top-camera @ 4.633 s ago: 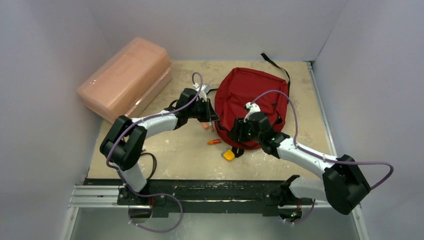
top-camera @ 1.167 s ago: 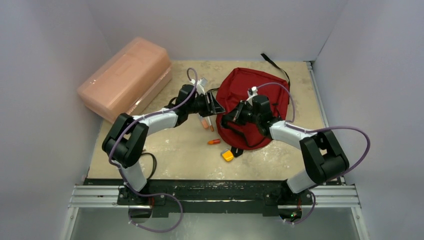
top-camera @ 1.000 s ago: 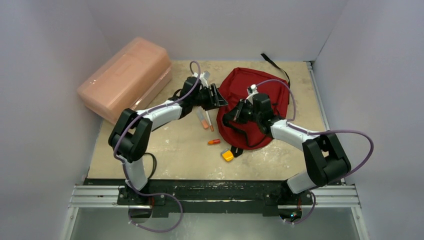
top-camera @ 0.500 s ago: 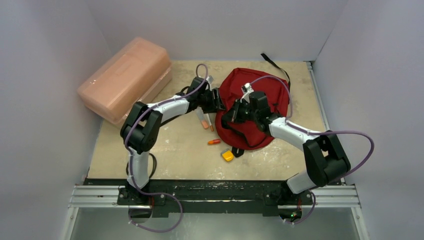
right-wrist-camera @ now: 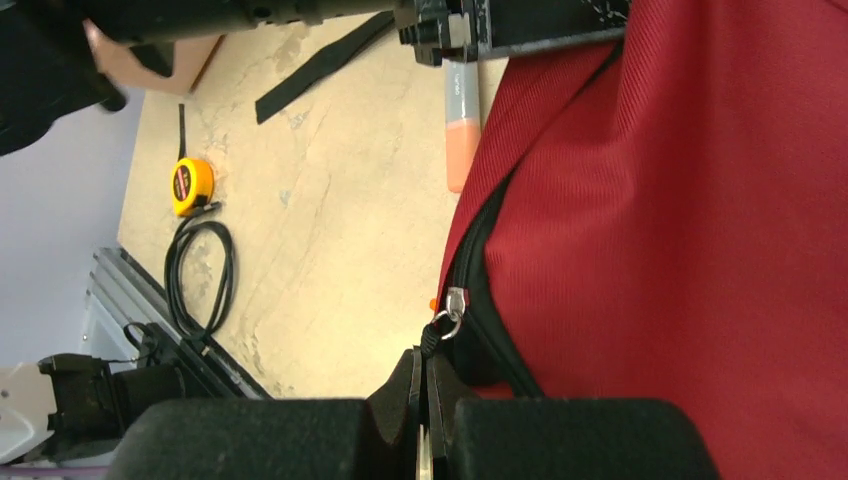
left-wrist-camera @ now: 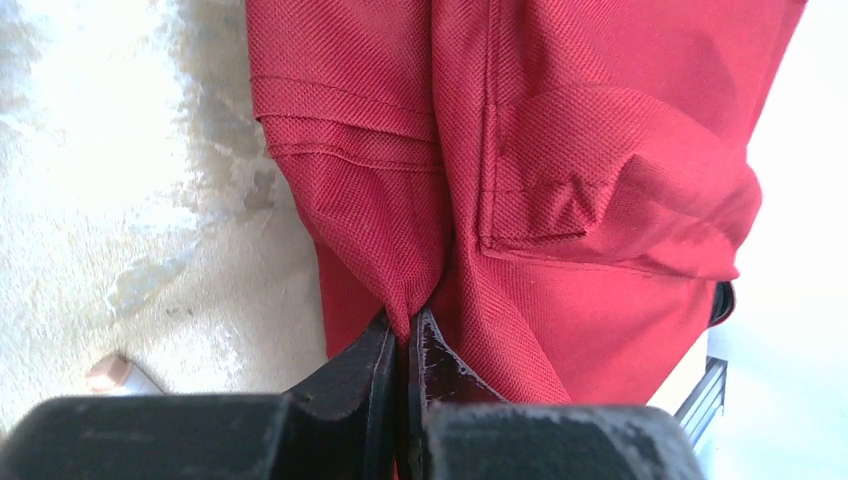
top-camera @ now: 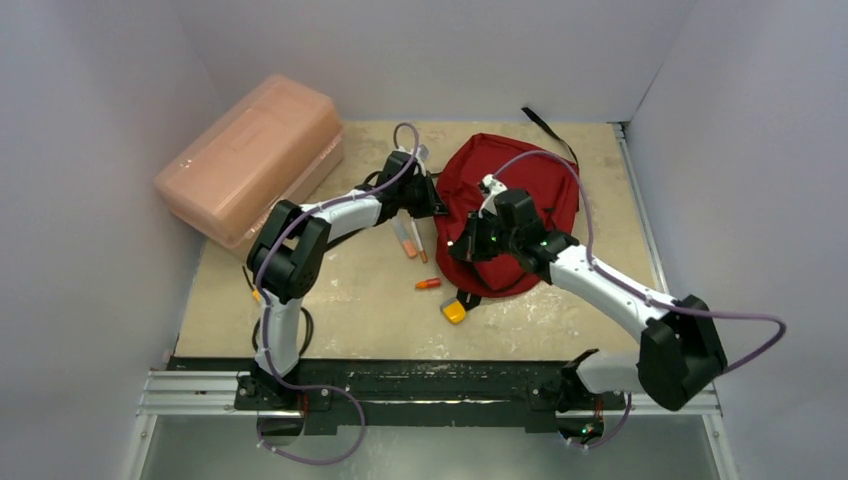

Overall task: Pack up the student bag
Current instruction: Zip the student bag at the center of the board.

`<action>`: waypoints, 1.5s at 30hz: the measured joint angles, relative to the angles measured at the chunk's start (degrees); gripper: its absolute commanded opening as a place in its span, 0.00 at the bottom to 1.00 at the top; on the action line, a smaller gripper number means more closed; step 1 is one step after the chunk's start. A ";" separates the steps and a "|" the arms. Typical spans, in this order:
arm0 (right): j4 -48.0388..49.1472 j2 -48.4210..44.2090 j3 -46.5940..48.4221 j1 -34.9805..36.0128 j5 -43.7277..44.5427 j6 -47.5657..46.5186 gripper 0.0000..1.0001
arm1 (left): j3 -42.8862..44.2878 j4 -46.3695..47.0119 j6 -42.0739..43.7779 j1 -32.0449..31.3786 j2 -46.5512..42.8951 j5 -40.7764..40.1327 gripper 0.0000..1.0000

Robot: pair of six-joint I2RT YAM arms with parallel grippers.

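The student bag (top-camera: 530,185), dark red with black zippers, lies at the back right of the table. My left gripper (top-camera: 437,205) is at its left edge. In the left wrist view that gripper (left-wrist-camera: 408,325) is shut on a pinched fold of the bag's red fabric (left-wrist-camera: 600,150). My right gripper (top-camera: 462,250) is at the bag's near-left side. In the right wrist view it (right-wrist-camera: 423,355) is shut on the black cord pull of the silver zipper slider (right-wrist-camera: 455,302), beside the bag's red cloth (right-wrist-camera: 680,200).
A pink translucent box (top-camera: 255,150) stands at the back left. Left of the bag lie a tube with an orange cap (top-camera: 405,240), a small orange marker (top-camera: 428,284) and a yellow tape measure (top-camera: 456,311). A black strap (top-camera: 545,125) trails behind the bag.
My left gripper reached the bag's left edge and shut on its fabric. My right gripper, now shut on the zipper pull, drew toward the near side as its elbow swung out to the right.
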 measured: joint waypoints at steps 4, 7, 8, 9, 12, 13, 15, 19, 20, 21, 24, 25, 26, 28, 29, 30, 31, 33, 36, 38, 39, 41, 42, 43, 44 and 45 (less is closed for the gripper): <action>-4.02 -6.86 -2.34 -0.22 1.95 -1.42 0.00 | 0.07 2.80 -0.31 1.05 0.17 0.22 0.00; -6.12 -11.04 -6.71 -0.24 3.72 -1.81 0.00 | 1.68 2.29 -0.28 2.10 1.27 1.88 0.01; -6.54 -11.87 -7.91 -0.24 4.07 -1.81 0.00 | 2.14 1.97 -0.26 2.40 1.51 2.32 0.08; -6.97 -12.81 -9.44 -0.28 4.76 -1.79 0.00 | 2.95 1.14 -0.15 2.64 1.86 3.37 0.19; -8.35 -14.03 -10.69 -0.28 5.99 -1.62 0.00 | 4.57 -1.25 0.92 3.15 1.99 5.60 0.37; -8.37 -14.19 -10.67 -0.26 6.19 -1.62 0.00 | 4.68 -1.60 1.09 3.39 1.73 5.99 0.38; -8.55 -14.12 -10.40 -0.22 6.36 -1.62 0.00 | 3.72 -2.54 0.66 4.07 0.24 5.86 0.41; -8.50 -11.13 -7.50 -0.24 6.27 -1.88 0.00 | -3.13 -7.65 -1.81 4.79 -8.59 3.91 0.45; -8.33 -10.23 -6.64 -0.24 6.19 -2.03 0.00 | -5.11 -9.81 -2.60 4.66 -11.82 3.41 0.46; -8.22 -9.49 -5.92 -0.24 6.12 -2.21 0.00 | -6.71 -12.02 -3.54 4.20 -15.06 2.99 0.46; -7.96 -8.22 -4.52 -0.28 5.86 -2.95 0.00 | -9.99 -15.34 -7.69 1.18 -23.37 2.84 0.47; -7.96 -8.09 -4.31 -0.28 5.77 -3.19 0.00 | -10.86 -15.21 -9.60 -0.57 -25.44 2.93 0.47; -7.91 -8.04 -4.13 -0.33 5.66 -3.52 0.00 | -11.54 -14.71 -11.69 -2.75 -26.88 3.17 0.46; -7.91 -8.07 -4.11 -0.35 5.31 -3.87 0.00 | -11.87 -13.29 -14.82 -6.16 -26.99 3.34 0.46; -7.91 -8.07 -4.11 -0.35 5.20 -4.00 0.00 | -11.87 -12.57 -16.31 -7.58 -26.32 3.52 0.46; -7.93 -8.17 -4.11 -0.35 5.09 -4.09 0.00 | -11.87 -12.00 -17.70 -8.50 -25.31 3.54 0.45; -7.98 -8.35 -4.11 -0.35 5.09 -4.20 0.00 | -11.87 -11.63 -18.73 -8.87 -24.33 3.56 0.45; -8.00 -9.18 -4.11 -0.39 5.07 -4.46 0.00 | -11.87 -10.84 -20.50 -8.85 -21.70 3.30 0.45; -8.04 -10.58 -4.11 -0.39 5.09 -4.85 0.00 | -11.87 -10.80 -21.84 -8.37 -18.84 3.15 0.47; -8.04 -10.78 -4.11 -0.39 5.11 -5.16 0.00 | -11.87 -10.97 -22.23 -8.33 -18.25 2.95 0.49; -8.07 -10.75 -4.11 -0.39 5.11 -5.33 0.00 | -11.87 -11.23 -22.45 -8.35 -18.25 2.51 0.49; -8.07 -10.75 -4.11 -0.39 5.11 -5.60 0.00 | -11.87 -11.63 -22.62 -8.52 -18.58 1.36 0.50; -8.07 -10.75 -4.11 -0.39 5.09 -5.73 0.00 | -12.00 -11.82 -22.99 -8.68 -18.91 0.76 0.50; -8.07 -10.75 -4.11 -0.39 5.09 -5.88 0.00 | -12.39 -11.82 -23.47 -8.79 -19.41 0.22 0.50; -8.09 -10.75 -4.11 -0.39 5.09 -5.92 0.00 | -12.87 -11.85 -24.04 -8.81 -19.91 0.02 0.50; -8.07 -10.75 -4.11 -0.39 5.09 -5.99 0.00 | -13.57 -11.85 -24.94 -8.81 -20.59 -0.13 0.50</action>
